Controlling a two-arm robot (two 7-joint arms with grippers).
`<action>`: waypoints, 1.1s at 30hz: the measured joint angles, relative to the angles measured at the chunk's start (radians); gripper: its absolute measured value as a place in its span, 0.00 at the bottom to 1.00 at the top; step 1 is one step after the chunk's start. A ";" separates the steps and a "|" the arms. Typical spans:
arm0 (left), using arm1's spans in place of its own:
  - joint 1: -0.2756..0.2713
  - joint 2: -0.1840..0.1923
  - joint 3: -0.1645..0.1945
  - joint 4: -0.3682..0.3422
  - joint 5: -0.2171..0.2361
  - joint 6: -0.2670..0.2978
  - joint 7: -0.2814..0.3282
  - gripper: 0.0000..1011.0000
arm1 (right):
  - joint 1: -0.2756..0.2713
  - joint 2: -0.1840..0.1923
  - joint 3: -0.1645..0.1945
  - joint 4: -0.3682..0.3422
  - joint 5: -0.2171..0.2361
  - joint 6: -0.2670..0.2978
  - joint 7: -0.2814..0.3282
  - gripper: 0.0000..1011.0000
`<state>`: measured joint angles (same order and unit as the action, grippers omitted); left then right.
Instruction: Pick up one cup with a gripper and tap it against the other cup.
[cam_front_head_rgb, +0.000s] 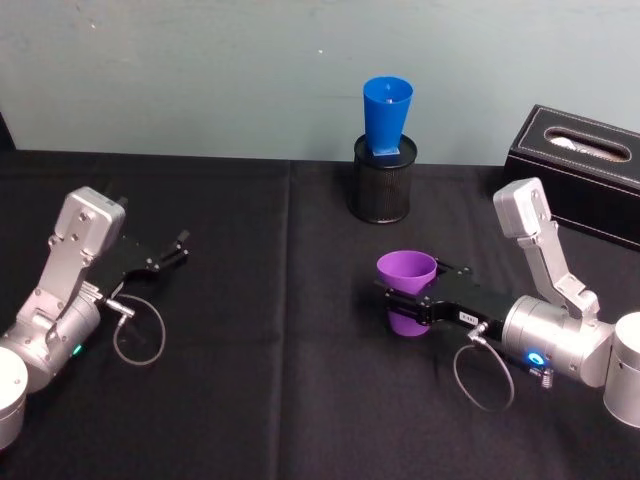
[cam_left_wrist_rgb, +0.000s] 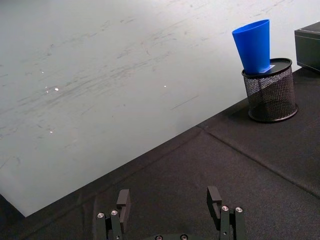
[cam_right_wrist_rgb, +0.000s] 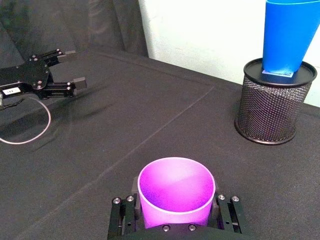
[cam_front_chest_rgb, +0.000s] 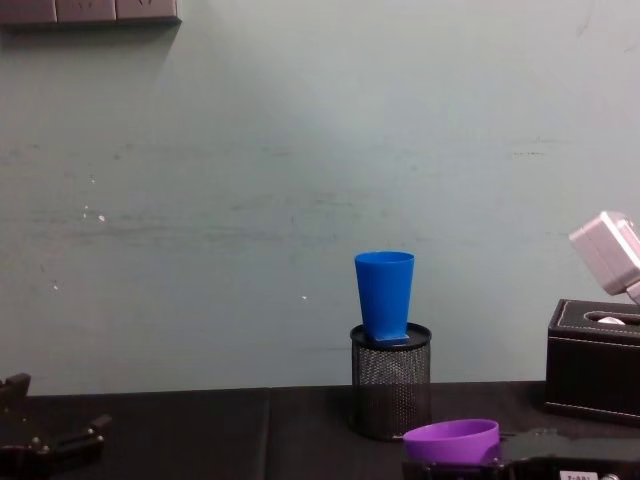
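Black-clothed table (cam_front_head_rgb: 250, 400) across the whole field. Tissue box (cam_front_head_rgb: 585, 165) at two o'clock. Left gripper (cam_front_head_rgb: 165, 258) idle at nine o'clock, fingers spread, holding nothing. Mesh pen holder (cam_front_head_rgb: 381, 181) at twelve o'clock, bearing the blue cup (cam_front_head_rgb: 385, 115) upright on its lid. Right gripper (cam_front_head_rgb: 415, 300) near centre, jaws closed against both sides of the purple cup (cam_front_head_rgb: 406, 278). Likely risk: perched high and unsecured, so toppled off by too firm a tap; smooth tapered purple wall prone to slipping in the grip.
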<state>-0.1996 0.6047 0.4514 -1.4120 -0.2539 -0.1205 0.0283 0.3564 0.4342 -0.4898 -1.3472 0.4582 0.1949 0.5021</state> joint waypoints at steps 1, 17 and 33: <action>0.000 0.000 0.000 0.000 0.000 0.000 0.000 0.99 | 0.000 0.000 0.000 0.000 0.000 0.000 0.000 0.73; 0.000 0.000 0.000 0.000 0.000 0.000 0.000 0.99 | 0.030 -0.016 -0.007 0.044 -0.007 -0.040 0.018 0.73; 0.000 0.000 0.000 0.000 0.000 0.000 0.000 0.99 | 0.021 -0.066 -0.003 0.155 -0.062 -0.209 0.019 0.73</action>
<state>-0.1995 0.6047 0.4514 -1.4120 -0.2539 -0.1205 0.0283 0.3778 0.3678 -0.4928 -1.1917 0.3964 -0.0138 0.5211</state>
